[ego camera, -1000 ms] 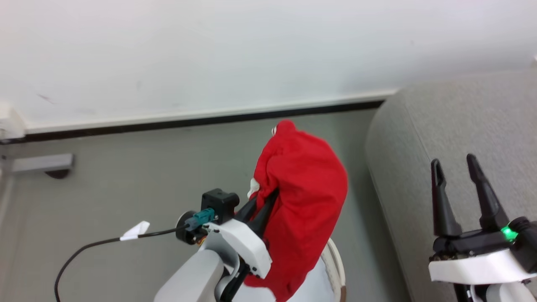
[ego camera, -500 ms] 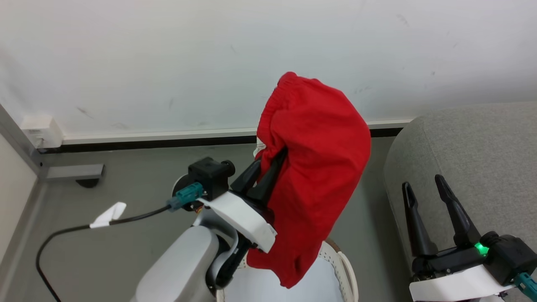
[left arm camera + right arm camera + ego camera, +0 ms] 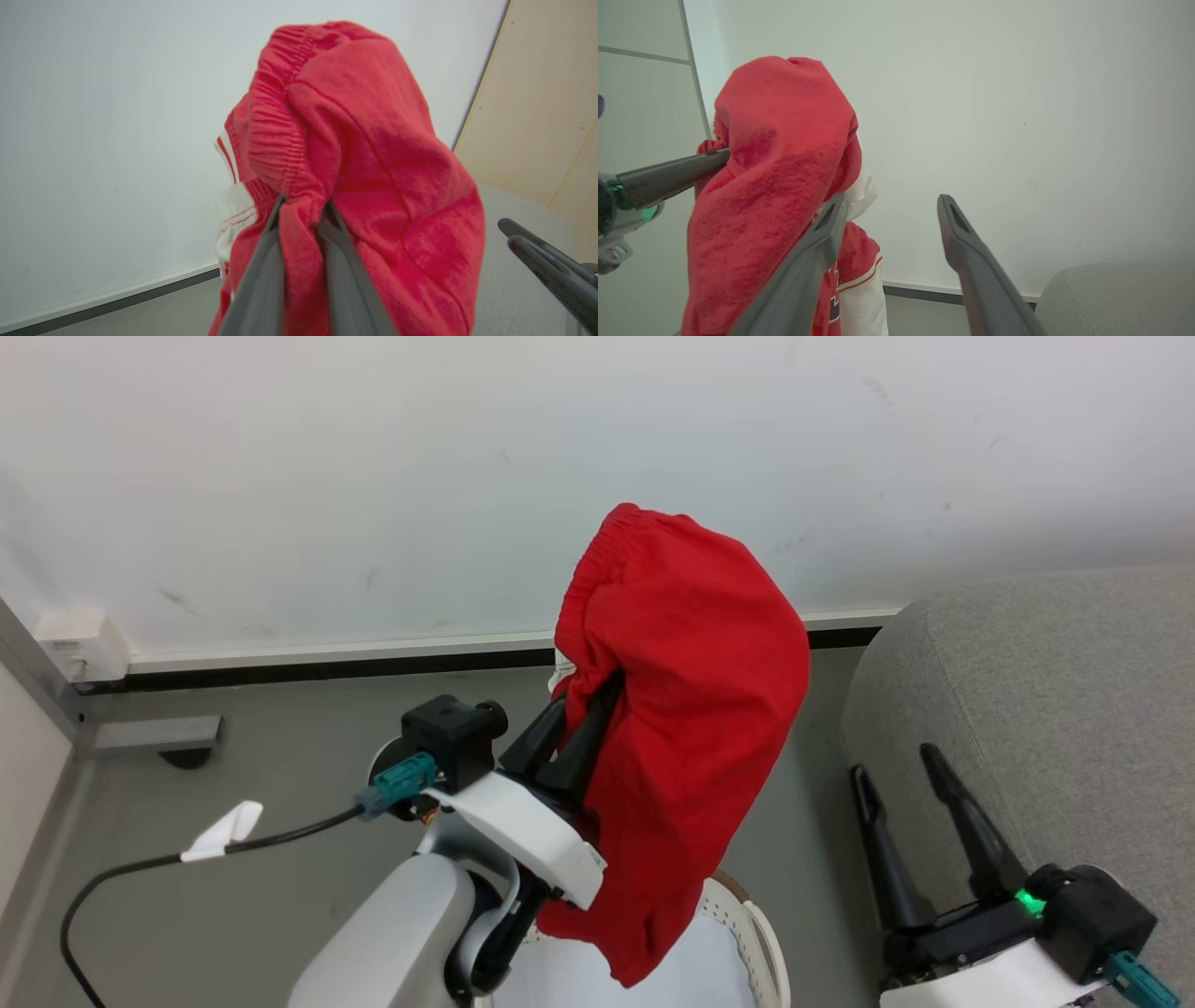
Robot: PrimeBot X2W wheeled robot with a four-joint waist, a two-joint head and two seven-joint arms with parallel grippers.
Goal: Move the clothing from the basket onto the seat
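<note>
The red clothing [image 3: 686, 709] hangs in the air above the basket, draped over my left gripper [image 3: 597, 695], which is shut on a fold of it. In the left wrist view the clothing [image 3: 355, 154] shows its gathered waistband on top, and the left gripper [image 3: 301, 205] pinches fabric between its fingers. The white basket [image 3: 761, 938] with its brown rim peeks out at the bottom, below the garment. The grey seat [image 3: 1046, 709] rises at the right. My right gripper [image 3: 892, 761] stands open beside the seat's edge, holding nothing. The right wrist view shows the clothing [image 3: 775, 177] left of the right gripper [image 3: 892, 203].
A white wall with a dark skirting strip runs behind. A black cable [image 3: 140, 868] with a white tag hangs from my left gripper's camera over the grey floor at the left. A pale cloth [image 3: 653, 980] lies inside the basket. A grey bracket [image 3: 154, 733] sits by the left corner.
The head camera has tilted up, so more wall shows. My left gripper has lifted the red clothing higher above the basket. The right gripper sits lower in the picture, still open.
</note>
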